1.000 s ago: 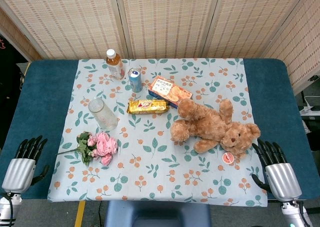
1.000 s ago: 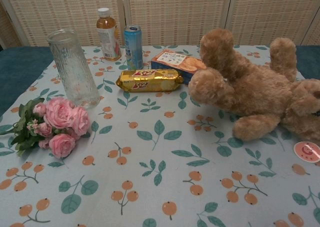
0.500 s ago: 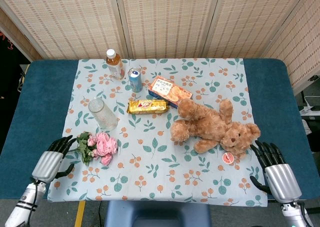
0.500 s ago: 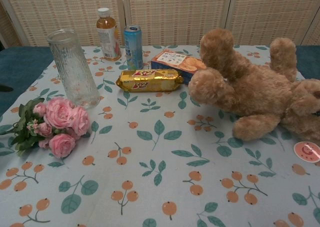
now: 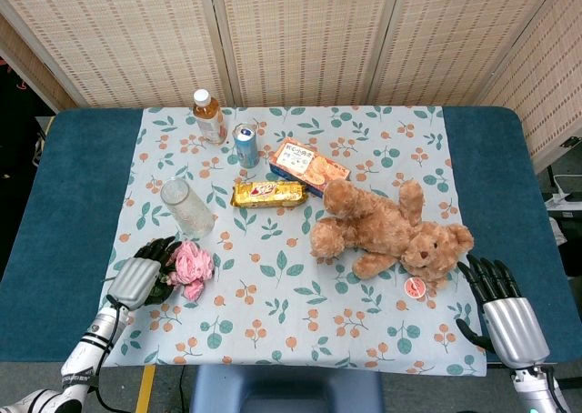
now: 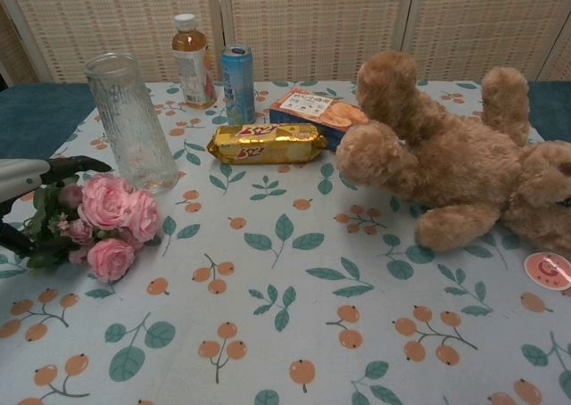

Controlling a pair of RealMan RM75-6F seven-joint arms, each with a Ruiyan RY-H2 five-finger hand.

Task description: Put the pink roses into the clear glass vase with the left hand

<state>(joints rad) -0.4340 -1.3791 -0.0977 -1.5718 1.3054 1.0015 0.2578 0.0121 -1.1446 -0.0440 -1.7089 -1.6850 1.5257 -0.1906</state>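
Since the earlier frames, left hand (image 5: 136,279) has advanced from the near left table edge onto the bouquet's leafy end; fingers arch over the greenery, and whether they grip cannot be told. Right hand (image 5: 506,315) rests at the near right edge, fingers spread, holding nothing. Pink roses (image 5: 192,265) lie flat on the floral cloth (image 5: 300,327), with open cloth to their right. Clear glass vase (image 5: 187,207) stands upright just beyond them. Teddy bear (image 5: 391,231) sprawls at right; snack packet (image 5: 266,193), biscuit box (image 5: 307,165), can (image 5: 245,146) and bottle (image 5: 208,115) lie farther back. Left forearm is cut off in the chest view.
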